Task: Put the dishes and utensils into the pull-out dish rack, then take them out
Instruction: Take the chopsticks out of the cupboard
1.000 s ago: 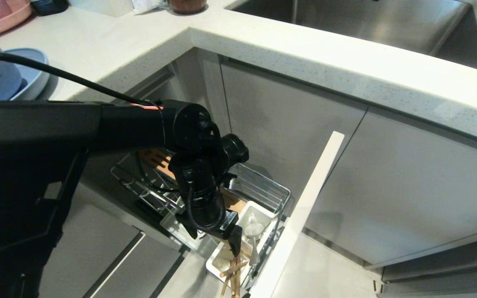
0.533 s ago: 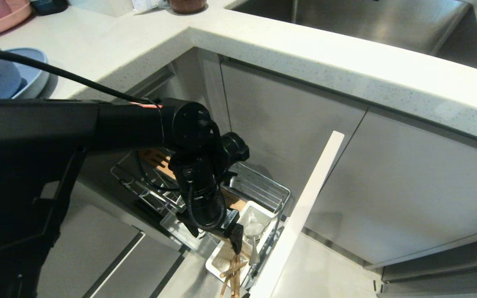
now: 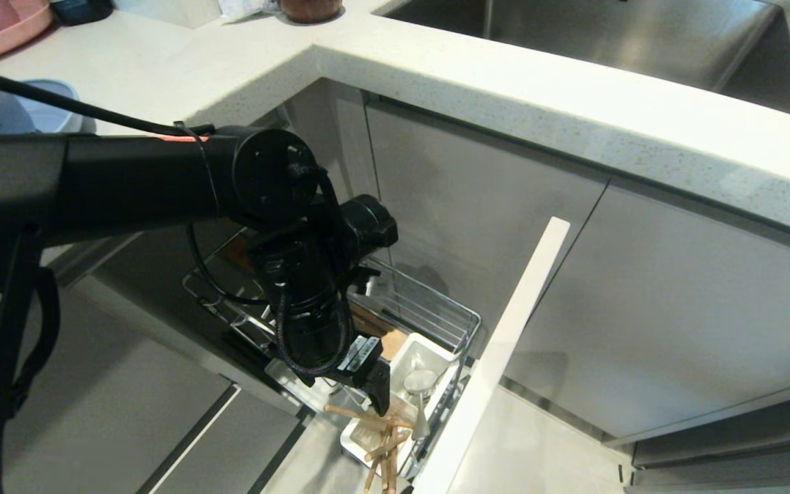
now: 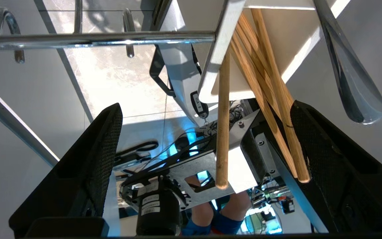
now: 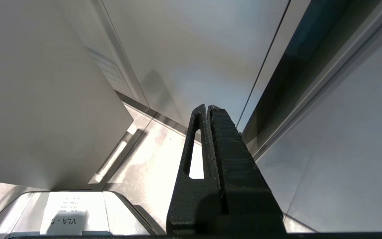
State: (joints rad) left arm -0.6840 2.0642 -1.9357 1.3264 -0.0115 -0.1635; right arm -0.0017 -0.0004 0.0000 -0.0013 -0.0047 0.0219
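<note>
The left gripper point(image 4: 207, 139) hung with its jaws spread wide and gripping nothing, poised above the white utensil cup point(image 3: 429, 357) at the front of the pull-out dish rack point(image 3: 429, 309). The wooden chopsticks point(image 4: 267, 99) stood between its fingers point(image 4: 95, 156), beside the metal spoon point(image 4: 353, 79) in the cup. The right gripper point(image 5: 209, 113) pointed mostly sideways, jaws pressed together and empty

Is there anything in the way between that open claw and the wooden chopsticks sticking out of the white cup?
Nothing visible. The left gripper is wide open with the chopsticks between its fingers. The spoon stands off to one side, outside the gap.
</note>
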